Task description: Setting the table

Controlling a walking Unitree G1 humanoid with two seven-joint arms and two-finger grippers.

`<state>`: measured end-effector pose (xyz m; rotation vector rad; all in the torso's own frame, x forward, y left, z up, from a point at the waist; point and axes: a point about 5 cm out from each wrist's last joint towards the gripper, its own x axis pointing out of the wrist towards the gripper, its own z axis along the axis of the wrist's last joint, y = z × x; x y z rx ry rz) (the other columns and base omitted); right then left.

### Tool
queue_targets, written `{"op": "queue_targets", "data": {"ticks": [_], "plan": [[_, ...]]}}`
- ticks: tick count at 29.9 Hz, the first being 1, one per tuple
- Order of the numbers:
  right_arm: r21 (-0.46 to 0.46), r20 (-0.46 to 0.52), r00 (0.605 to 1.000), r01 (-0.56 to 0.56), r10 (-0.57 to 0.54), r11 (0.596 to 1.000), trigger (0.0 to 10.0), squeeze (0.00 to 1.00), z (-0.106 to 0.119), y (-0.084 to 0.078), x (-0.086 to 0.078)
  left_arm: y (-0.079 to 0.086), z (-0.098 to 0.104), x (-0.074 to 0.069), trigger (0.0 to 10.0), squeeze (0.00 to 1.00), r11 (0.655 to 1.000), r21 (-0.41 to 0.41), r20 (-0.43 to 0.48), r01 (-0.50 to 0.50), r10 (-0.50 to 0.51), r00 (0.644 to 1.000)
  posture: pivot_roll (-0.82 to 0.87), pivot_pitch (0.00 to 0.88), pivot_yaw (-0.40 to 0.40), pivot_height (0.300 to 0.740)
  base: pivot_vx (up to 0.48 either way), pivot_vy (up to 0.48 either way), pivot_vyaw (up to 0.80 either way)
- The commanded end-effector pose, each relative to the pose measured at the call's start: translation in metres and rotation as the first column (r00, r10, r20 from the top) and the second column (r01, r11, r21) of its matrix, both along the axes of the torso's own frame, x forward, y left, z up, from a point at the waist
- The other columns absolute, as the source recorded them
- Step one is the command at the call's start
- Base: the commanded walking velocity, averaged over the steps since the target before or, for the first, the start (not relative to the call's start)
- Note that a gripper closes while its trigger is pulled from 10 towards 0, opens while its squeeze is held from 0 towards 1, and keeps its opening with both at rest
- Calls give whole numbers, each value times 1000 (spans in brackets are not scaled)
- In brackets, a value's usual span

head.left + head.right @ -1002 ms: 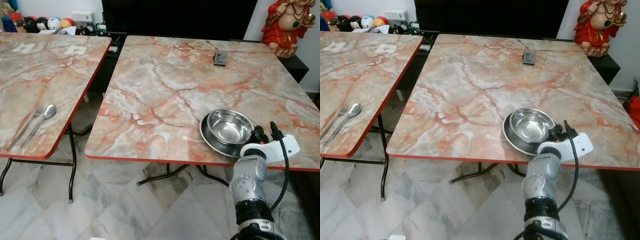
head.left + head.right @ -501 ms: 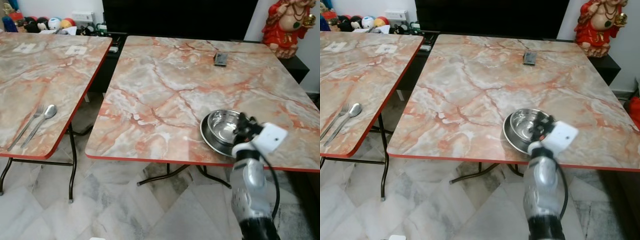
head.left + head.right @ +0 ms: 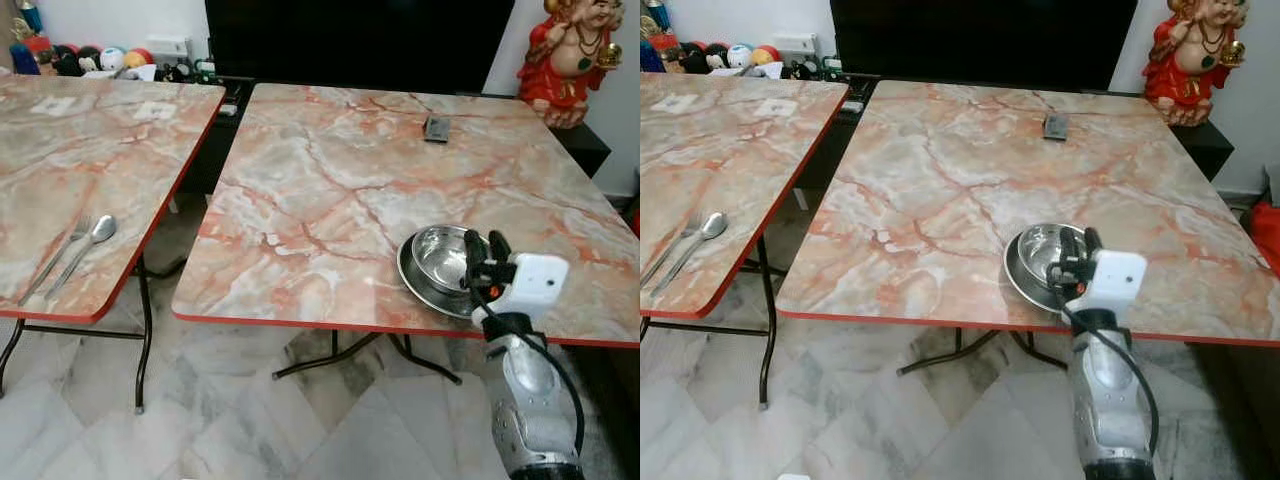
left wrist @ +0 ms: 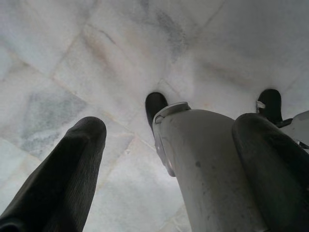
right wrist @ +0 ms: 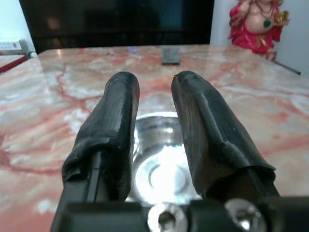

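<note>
The right gripper (image 3: 482, 262) has swung up from beside the table edge and now points out over the near rim of the steel bowl (image 3: 440, 256), where a second ago it lay low at the bowl's four o'clock. Its two black fingers (image 5: 113, 130) stand parted by a narrow gap, and nothing sits between them. Through that gap the wrist camera looks straight into the shiny bowl (image 5: 159, 169).

The bowl rests inside a steel plate (image 3: 420, 285), the pair sitting at the near edge of the right-hand table (image 3: 330, 170), roughly at five o'clock on its top. That looks like one place set down, and the arm reads to me as hovering over the dishes, either just let go or lining up to nudge them. I can't tell whether the fingertips touch the rim.

Over on the left-hand table (image 3: 60, 160), a fork (image 3: 55, 260) and spoon (image 3: 85, 245) lie side by side near its front edge, well apart from the dishes. By my reckoning they're what's left to fetch.

At the far end, twelve o'clock, a small dark gadget (image 3: 436, 128) lies flat, with a red statue (image 3: 568, 50) just beyond the corner.

The left gripper (image 4: 169, 159) hangs idle over the tiled floor (image 4: 96, 63), fingers wide apart, holding nothing.
</note>
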<state>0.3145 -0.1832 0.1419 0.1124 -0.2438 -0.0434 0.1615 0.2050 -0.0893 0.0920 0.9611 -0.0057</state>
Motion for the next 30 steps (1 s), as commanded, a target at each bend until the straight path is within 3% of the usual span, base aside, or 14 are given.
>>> {"op": "queue_targets", "data": {"ticks": [1, 7, 14, 21, 30], "plan": [[14, -37, 999, 7, -7, 1000, 10000, 0, -9, 2, -3, 3, -4, -11, 10000, 0, 1000, 21, -33, 7, -7, 999, -3, 37, -40, 740, 0, 0, 0], [19, -49, 999, -4, 5, 1000, 10000, 0, -14, 12, -5, 9, -2, -8, 10000, 0, 999, 39, -26, 2, -1, 1000, 14, 53, -30, 740, 0, 0, 0], [54, -24, 998, 57, -56, 997, 10000, 0, -6, 9, -5, 18, 1, -4, 10000, 0, 998, 63, -23, 7, -6, 1000, -4, 73, -1, 740, 0, 0, 0], [5, -37, 998, 43, -43, 999, 10000, 0, -10, 8, -5, 19, 2, -3, 10000, 0, 998, 53, -13, -21, 22, 1000, 10, 80, -9, 740, 0, 0, 0], [-30, -19, 1000, -10, 9, 999, 10000, 0, -5, 20, -2, 17, 1, -5, 10000, 0, 999, 45, -16, -29, 30, 999, 16, 89, -23, 740, 0, 416, 772]]}}
